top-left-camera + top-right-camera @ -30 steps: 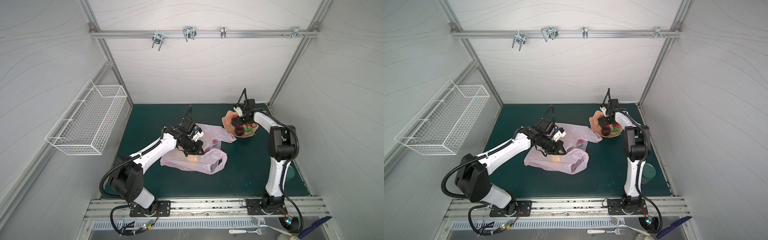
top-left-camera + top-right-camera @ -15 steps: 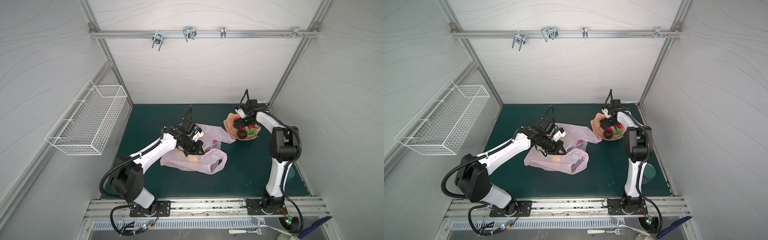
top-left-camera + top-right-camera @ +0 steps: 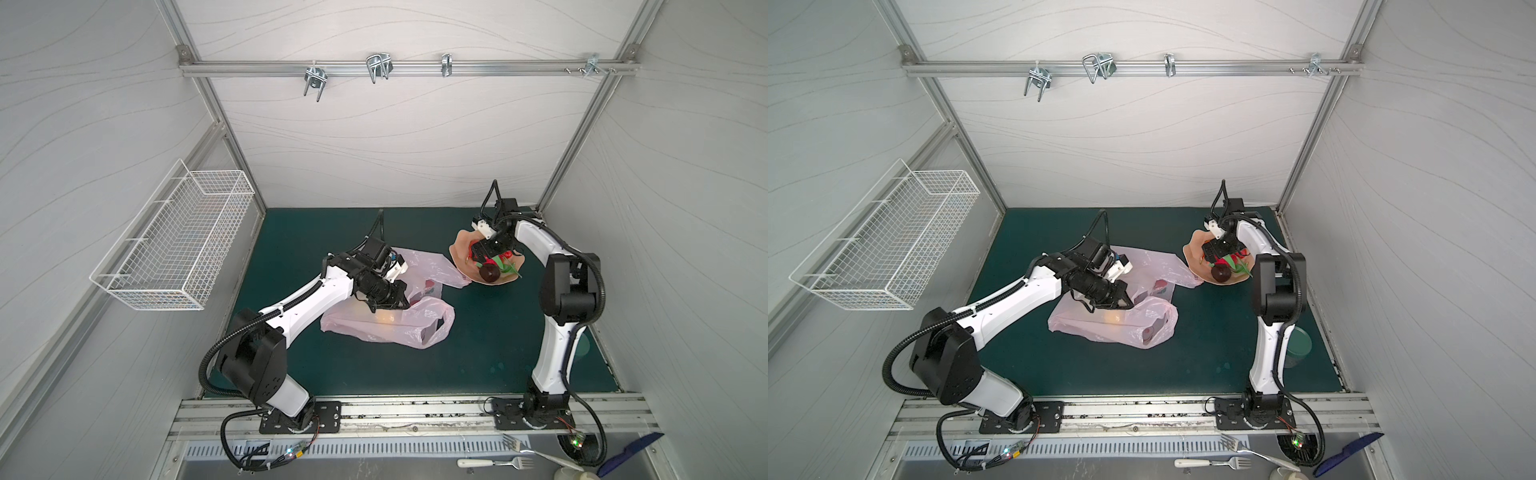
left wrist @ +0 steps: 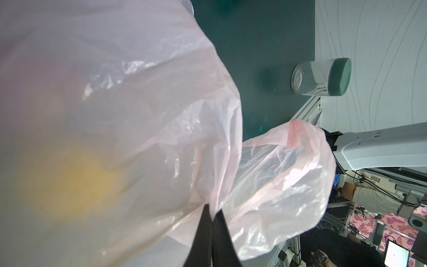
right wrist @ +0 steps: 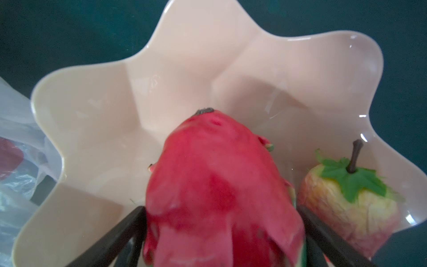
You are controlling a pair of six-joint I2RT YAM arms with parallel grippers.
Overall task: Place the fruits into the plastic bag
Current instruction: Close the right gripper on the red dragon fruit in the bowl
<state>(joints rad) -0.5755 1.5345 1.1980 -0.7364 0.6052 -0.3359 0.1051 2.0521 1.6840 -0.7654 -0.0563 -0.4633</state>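
The pale pink plastic bag [image 3: 386, 328] [image 3: 1113, 328] lies crumpled mid-mat. My left gripper [image 4: 213, 211] [image 3: 405, 305] is shut on a fold of its rim [image 4: 228, 161]. A yellow lemon [image 4: 69, 180] and a red fruit [image 3: 430, 286] show through the film. On the peach wavy plate [image 5: 184, 69] [image 3: 459, 249] lies the red-pink dragon fruit [image 5: 215, 173] [image 3: 496, 262]. My right gripper [image 5: 221, 208] [image 3: 1217, 259] stands open with one finger on each side of the dragon fruit. A yellowish fruit with a green leaf [image 5: 346, 203] and a dark round fruit [image 3: 490, 272] share the plate.
A white wire basket [image 3: 174, 241] hangs on the left wall. A clear jar with a green lid [image 4: 321, 77] [image 3: 1298, 345] stands near the right arm's base. Forks [image 3: 494, 461] lie beyond the front rail. A bar with hooks [image 3: 376, 68] crosses overhead.
My right gripper has drawn back a little over the plate, and its fingers straddle the dragon fruit. The left arm and the bag have stayed put.
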